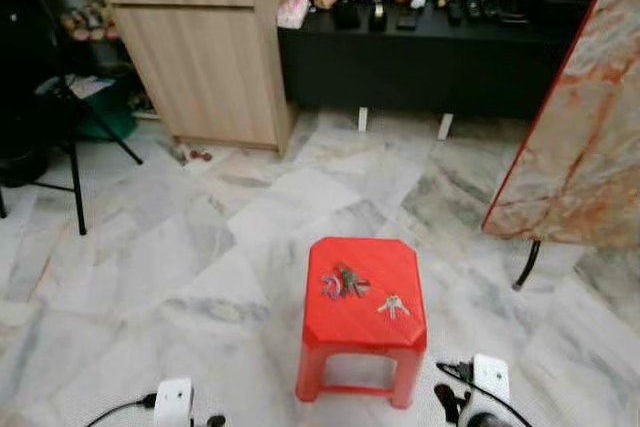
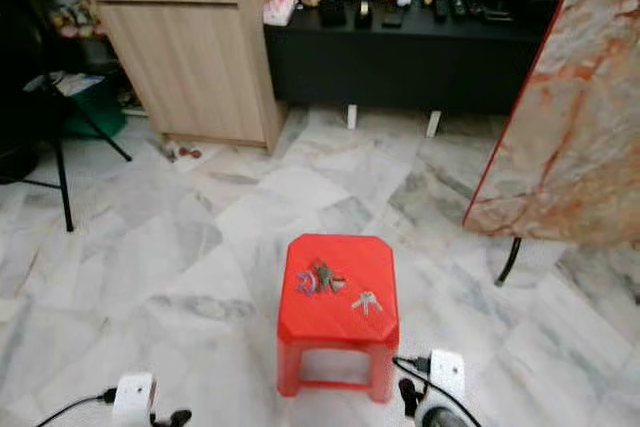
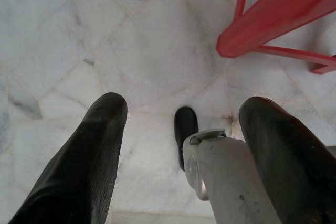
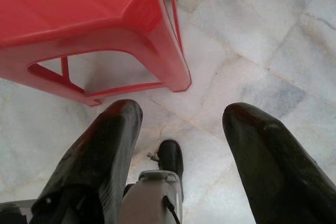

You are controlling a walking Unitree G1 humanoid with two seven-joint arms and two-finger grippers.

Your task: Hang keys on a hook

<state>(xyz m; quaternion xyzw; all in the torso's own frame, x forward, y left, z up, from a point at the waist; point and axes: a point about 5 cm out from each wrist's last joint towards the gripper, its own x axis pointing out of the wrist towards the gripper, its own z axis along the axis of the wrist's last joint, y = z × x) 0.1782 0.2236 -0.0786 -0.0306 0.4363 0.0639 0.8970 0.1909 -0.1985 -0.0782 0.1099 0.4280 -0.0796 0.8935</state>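
A red plastic stool point(image 1: 362, 272) stands on the marble floor just ahead of me. On its seat lie two key bunches: a darker bunch with a purple tag point(image 1: 343, 283) and a small silver bunch point(image 1: 393, 305) to its right. Both arms hang low beside me. My left gripper point(image 3: 181, 124) is open over bare floor, left of the stool's leg point(image 3: 273, 19). My right gripper point(image 4: 181, 124) is open too, pointing at the floor beside the stool's corner point(image 4: 176, 77). No hook can be made out.
A wooden cabinet point(image 1: 200, 47) stands at the back left, and a black low shelf point(image 1: 420, 47) with small ornaments at the back. A marble-patterned tabletop point(image 1: 585, 127) leans in on the right. A tripod leg point(image 1: 75, 177) stands on the left.
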